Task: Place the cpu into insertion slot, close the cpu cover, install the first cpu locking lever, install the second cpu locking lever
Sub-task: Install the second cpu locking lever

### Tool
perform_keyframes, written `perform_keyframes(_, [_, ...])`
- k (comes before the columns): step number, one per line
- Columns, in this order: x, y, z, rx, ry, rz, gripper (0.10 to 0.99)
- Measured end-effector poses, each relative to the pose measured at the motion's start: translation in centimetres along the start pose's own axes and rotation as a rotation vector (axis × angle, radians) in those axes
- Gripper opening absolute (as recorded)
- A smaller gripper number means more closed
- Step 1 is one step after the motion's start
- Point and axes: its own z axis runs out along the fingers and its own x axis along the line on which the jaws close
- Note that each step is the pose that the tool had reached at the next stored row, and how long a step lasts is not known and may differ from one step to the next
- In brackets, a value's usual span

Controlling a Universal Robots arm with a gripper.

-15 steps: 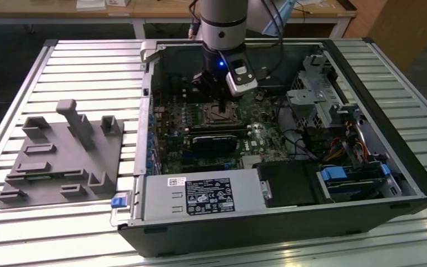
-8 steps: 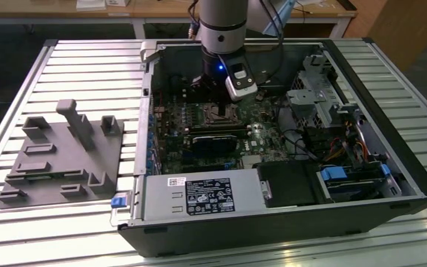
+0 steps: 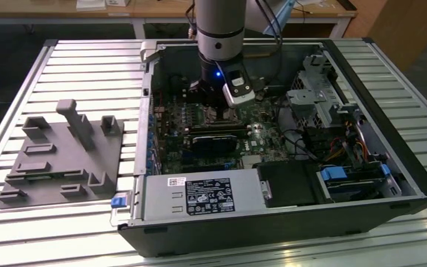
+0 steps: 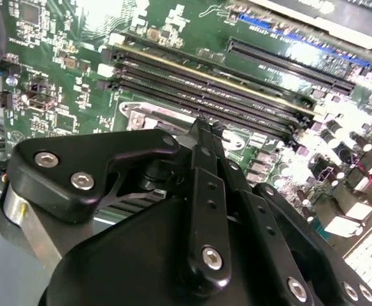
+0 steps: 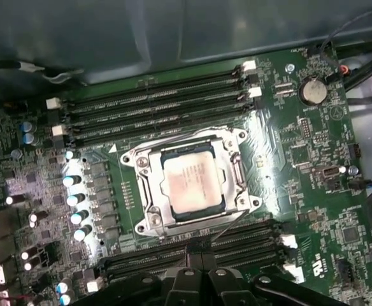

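The cpu (image 5: 192, 180), a pale silvery square chip, lies in the insertion slot (image 5: 149, 220) on the green motherboard. The cpu cover (image 5: 235, 167), a thin metal frame, lies flat over it, and the chip shows through its window. A thin locking lever (image 5: 240, 224) slants along the socket's edge nearest my gripper (image 5: 203, 252). My fingers are shut together, with their tip right at that lever's free end. In the second wrist view the gripper (image 4: 202, 131) points down beside the socket's corner (image 4: 136, 118). In the exterior view the gripper (image 3: 215, 114) hangs over the board inside the open computer case.
Long black memory slots (image 5: 154, 102) run on both sides of the socket. A row of capacitors (image 5: 74, 197) and a coin battery (image 5: 313, 91) stand nearby. The case holds a power supply (image 3: 198, 197) and a drive cage (image 3: 317, 94). A grey fixture plate (image 3: 58, 161) lies at the exterior view's left.
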Motion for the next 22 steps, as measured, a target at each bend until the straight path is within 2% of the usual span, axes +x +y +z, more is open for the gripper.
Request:
perform_keyframes(4, [0.18, -0.65, 0.17, -0.016, 0.0037, 0.001, 0.106])
perform_keyframes(14, [0.64, -2.15, 0.47, -0.097, 0.0226, 0.007, 0.106])
perform_keyframes(18, [0.76, -2.81, 0.64, -0.125, 0.0290, 0.009, 0.106])
perform_keyframes(22, [0.79, -3.42, 0.91, -0.147, 0.0341, 0.011, 0.106])
